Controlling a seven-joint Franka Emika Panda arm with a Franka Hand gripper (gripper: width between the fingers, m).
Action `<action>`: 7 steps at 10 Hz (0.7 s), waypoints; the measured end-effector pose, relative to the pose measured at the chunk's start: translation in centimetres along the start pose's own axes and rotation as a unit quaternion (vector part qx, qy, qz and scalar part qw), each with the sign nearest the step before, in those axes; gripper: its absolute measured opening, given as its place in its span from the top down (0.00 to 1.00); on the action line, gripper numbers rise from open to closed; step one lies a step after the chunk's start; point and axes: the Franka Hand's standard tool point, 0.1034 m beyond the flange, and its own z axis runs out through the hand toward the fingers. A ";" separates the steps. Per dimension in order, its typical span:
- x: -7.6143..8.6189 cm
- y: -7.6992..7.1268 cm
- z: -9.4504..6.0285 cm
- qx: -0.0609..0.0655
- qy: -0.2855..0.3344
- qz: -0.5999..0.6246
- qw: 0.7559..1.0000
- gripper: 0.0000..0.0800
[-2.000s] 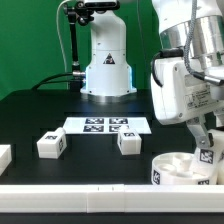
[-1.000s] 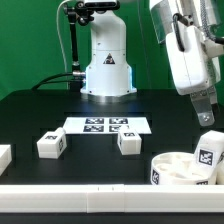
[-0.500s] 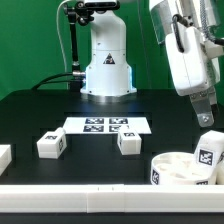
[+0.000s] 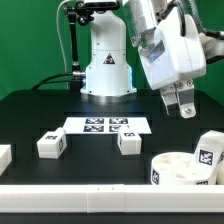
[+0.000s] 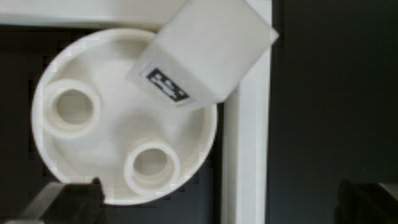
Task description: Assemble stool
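The round white seat [image 4: 183, 170] lies at the front on the exterior view's right, open side up. One tagged leg [image 4: 208, 150] stands in its far right side, tilted a little. In the wrist view the seat [image 5: 107, 110] shows two round sockets, and the leg [image 5: 210, 50] stands at its rim. Two more tagged legs [image 4: 52, 145] [image 4: 128, 142] lie loose on the black table. My gripper [image 4: 180, 104] hangs open and empty above the table, up and to the left of the seat. In the wrist view the gripper [image 5: 217, 202] holds nothing, and its dark fingers [image 5: 71, 200] stand wide apart.
The marker board [image 4: 108, 125] lies flat mid-table in front of the robot base [image 4: 106, 70]. A white rail [image 4: 80, 192] runs along the table's front edge and shows beside the seat in the wrist view [image 5: 249, 150]. A plain white block [image 4: 3, 156] sits at the far left.
Two seconds ago my gripper was low at the leg on the seat. It has let go, risen, and now swung left away from the leg, which stays standing in the seat.
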 end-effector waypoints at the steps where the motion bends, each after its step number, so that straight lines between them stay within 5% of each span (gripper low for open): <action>1: 0.0 0.0 0.0 0.000 0.000 0.001 1.000 0.19; 3: 0.2 0.0 0.0 -0.004 0.005 -0.078 0.997 0.19; 5: 0.6 -0.2 -0.2 -0.032 0.023 -0.260 0.965 0.19; 7: 1.3 -0.1 0.2 -0.067 0.004 -0.417 0.906 0.19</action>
